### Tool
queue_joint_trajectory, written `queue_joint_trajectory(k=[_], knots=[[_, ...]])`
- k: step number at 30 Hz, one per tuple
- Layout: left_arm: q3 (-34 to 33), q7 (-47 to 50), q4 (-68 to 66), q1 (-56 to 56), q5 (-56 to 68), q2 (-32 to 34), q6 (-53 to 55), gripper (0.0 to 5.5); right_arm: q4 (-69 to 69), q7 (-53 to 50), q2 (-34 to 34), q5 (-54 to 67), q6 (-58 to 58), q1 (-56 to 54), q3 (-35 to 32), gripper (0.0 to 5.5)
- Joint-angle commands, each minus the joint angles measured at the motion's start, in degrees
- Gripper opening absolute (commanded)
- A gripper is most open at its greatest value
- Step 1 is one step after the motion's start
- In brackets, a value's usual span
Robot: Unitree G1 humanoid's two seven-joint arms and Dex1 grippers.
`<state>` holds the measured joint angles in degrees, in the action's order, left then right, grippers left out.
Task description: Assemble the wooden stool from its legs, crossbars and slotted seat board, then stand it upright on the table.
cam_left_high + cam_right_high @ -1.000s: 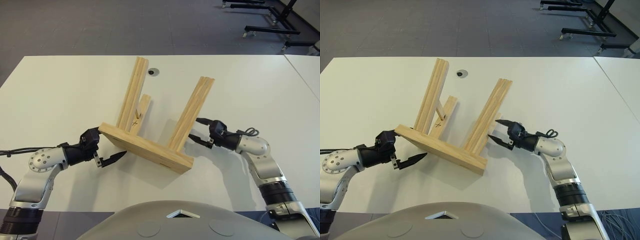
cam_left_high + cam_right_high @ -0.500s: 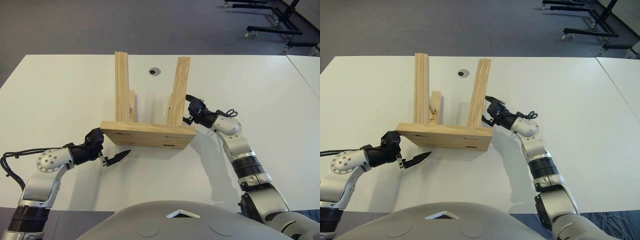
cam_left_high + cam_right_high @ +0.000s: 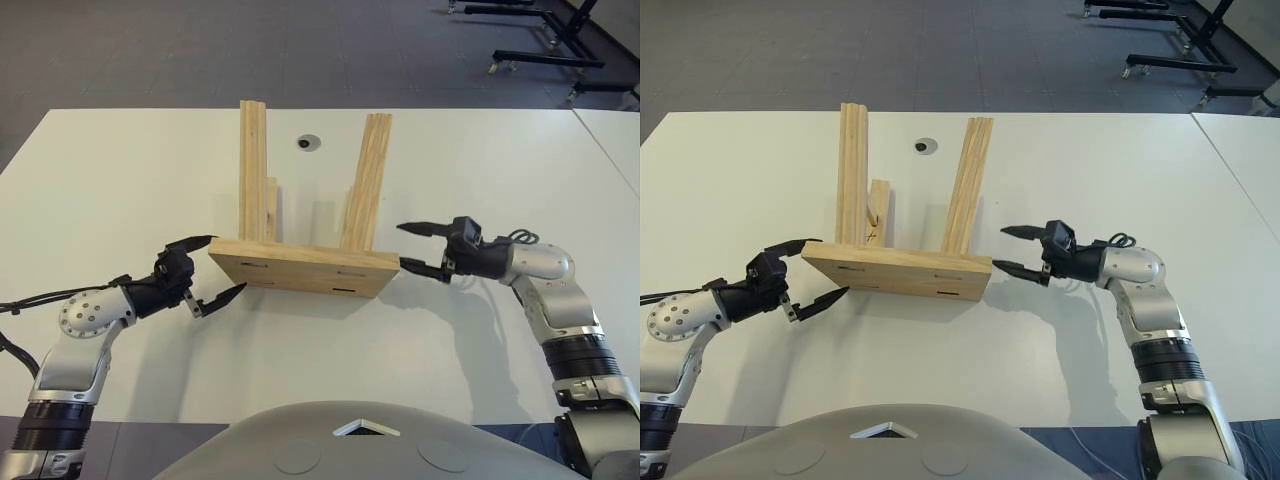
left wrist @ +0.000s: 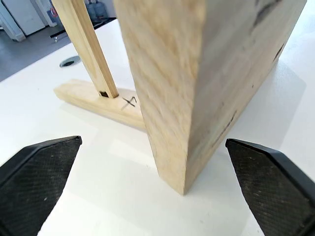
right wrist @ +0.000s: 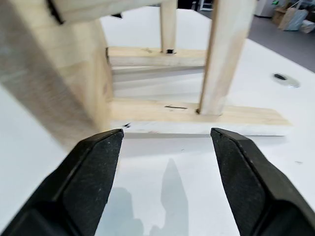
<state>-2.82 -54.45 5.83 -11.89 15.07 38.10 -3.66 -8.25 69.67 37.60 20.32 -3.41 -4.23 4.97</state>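
Stool (image 3: 300, 268) on its side on table (image 3: 120, 180) — cable grommet (image 3: 305, 143) between its legs (image 3: 253, 170).

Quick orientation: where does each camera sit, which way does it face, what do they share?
Left eye view: on the head, facing forward and down at the stool lying sideways on the table; both arms show, left gripper and right gripper flanking its seat board.
Right eye view: its stereo twin, same scene, same arms.
Left wrist view: on the left wrist, facing one board end; own fingers show.
Right wrist view: on the right wrist, facing the other end and legs; own fingers show.
Shared: all show the stool.
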Motion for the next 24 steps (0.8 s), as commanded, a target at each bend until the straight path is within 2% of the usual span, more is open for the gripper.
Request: queue_joint_trajectory(k=[1, 9, 13, 19, 24], knots=[[1.8, -2.2, -0.6, 1.0, -0.4, 0.8, -0.5, 5.38, 0.8, 2.1, 1.1, -2.6, -1.1, 1.5, 2.2, 3.27], [3.5, -4.6, -1.5, 2.4, -0.5, 0.8, -0.2, 5.38, 5.1, 2.0, -1.7, -1.4, 2.9, 1.5, 5.1, 3.27], [3.9, -5.2, -1.8, 2.9, -0.4, 0.6, -0.3, 4.78, 6.3, 2.2, -1.9, -1.4, 4.8, 1.7, 5.7, 3.27], [3.4, -5.6, -1.5, 2.0, 0.1, 1.1, -0.4, 3.80, 6.8, 4.8, 2.1, -0.4, 7.9, 3.8, 3.8, 3.27], [3.4, -6.8, -1.3, 1.8, 1.2, 1.3, -0.1, 2.91, 8.3, 4.2, 0.7, 0.1, 9.2, 3.9, 4.8, 3.27]])
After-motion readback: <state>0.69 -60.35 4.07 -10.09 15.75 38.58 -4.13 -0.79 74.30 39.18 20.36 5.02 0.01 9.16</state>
